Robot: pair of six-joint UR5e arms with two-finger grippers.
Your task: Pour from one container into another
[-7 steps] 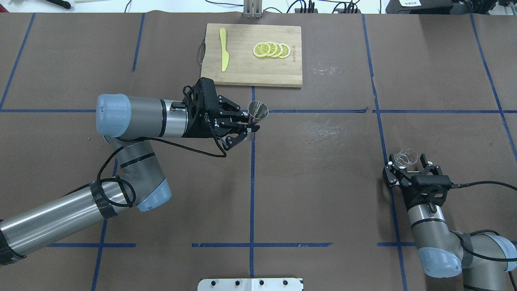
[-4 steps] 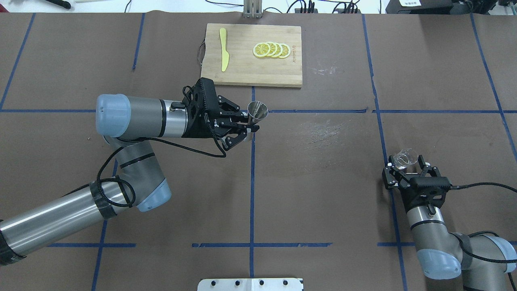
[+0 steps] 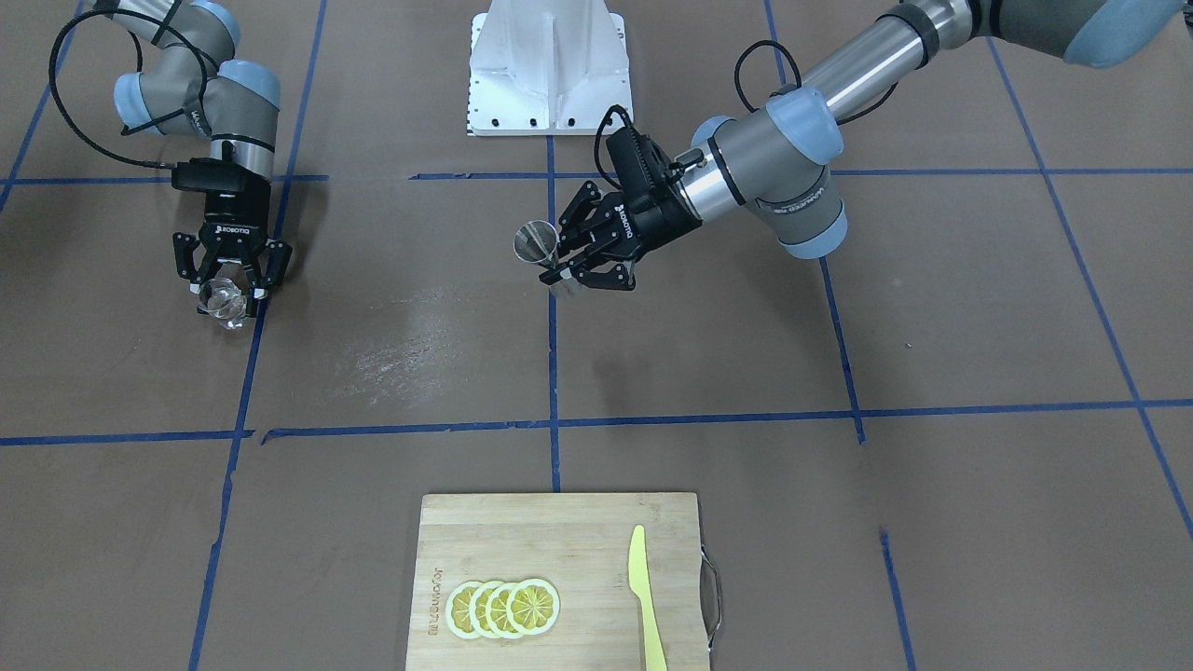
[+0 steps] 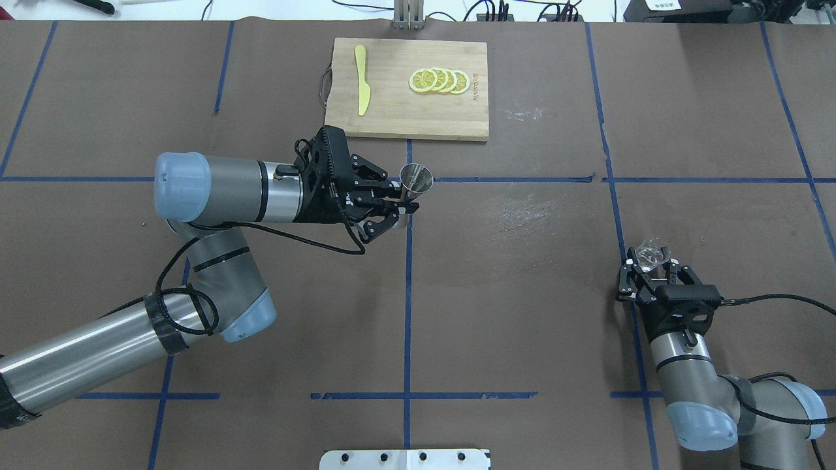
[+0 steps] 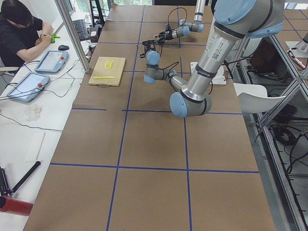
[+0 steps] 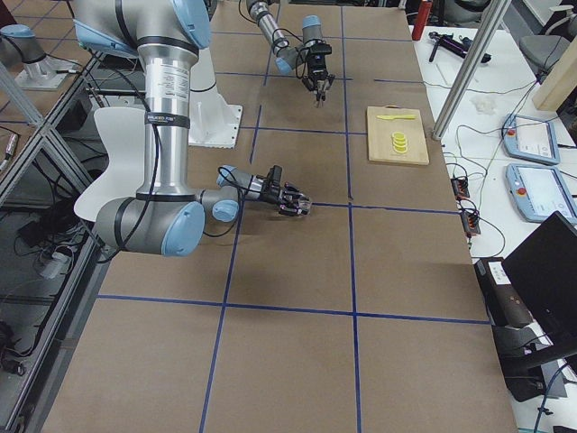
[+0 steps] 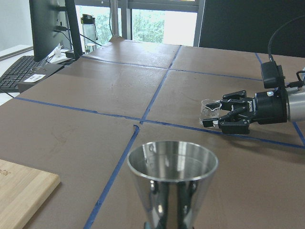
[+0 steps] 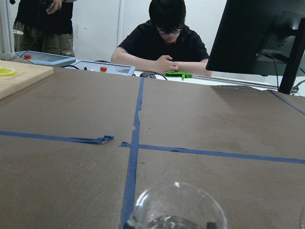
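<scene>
My left gripper [image 4: 406, 198] [image 3: 565, 270] is shut on the waist of the steel jigger [image 4: 417, 177] [image 3: 536, 244], holding it upright above the table's middle. The jigger's open mouth [image 7: 172, 164] shows at the bottom middle of the left wrist view. At the table's right side stands the small clear glass cup [image 4: 650, 253] [image 3: 224, 300] [image 7: 208, 107]. My right gripper [image 4: 652, 264] [image 3: 229, 291] lies low and level, with its fingers still closing around the cup. Only the cup's rim [image 8: 174, 205] shows in the right wrist view.
A wooden cutting board [image 4: 405, 114] at the far middle carries lemon slices [image 4: 439, 80] and a yellow knife [image 4: 361, 79]. The white robot base plate [image 4: 405, 459] is at the near edge. A person [image 8: 164, 38] sits beyond the table's far side with tablets.
The right gripper's fingers have drawn in around the cup, and the right arm has shifted slightly left and back. The left arm and jigger have not moved.
</scene>
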